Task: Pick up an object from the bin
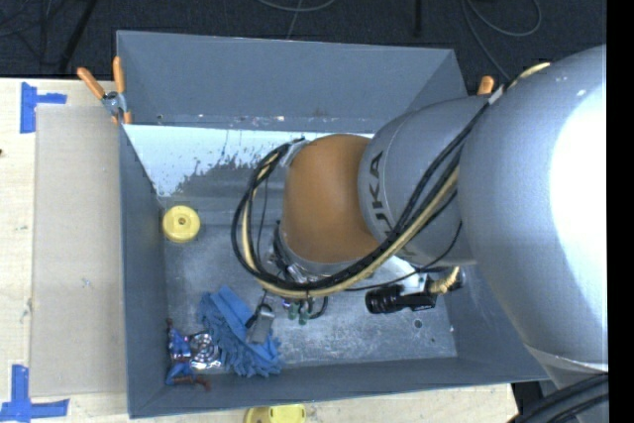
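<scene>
**Figure: arm lowered into the bin, seen from above.** The arm point(515, 213) comes in from the right, and its orange cover point(327, 198) hides most of the wrist. The gripper point(264, 315) shows only as a small grey tip below the cover. It sits low in the front part of the bin point(287, 79), at the upper right edge of a crumpled blue cloth point(236, 330) and appears to touch it. Whether the gripper is open or closed cannot be told from here.

The cloth lies near the front wall, left of centre. Just beside it on the left is a small shiny thing with blue parts point(193, 350). A yellow disc point(181, 224) lies well apart, further back towards the left wall.

**Handling.** The cloth is probably light, soft and limp. It should bunch up under a pinch and then hang and drag when lifted. A raised fold near its middle would give a better hold than a thin edge.

**Room.** The front wall and the left front corner are near, so there is little space to move sideways there. The shiny thing could catch on the cloth and come up with it. The floor behind the cloth, towards the middle of the bin, is bare, and a straight lift looks unobstructed.
</scene>
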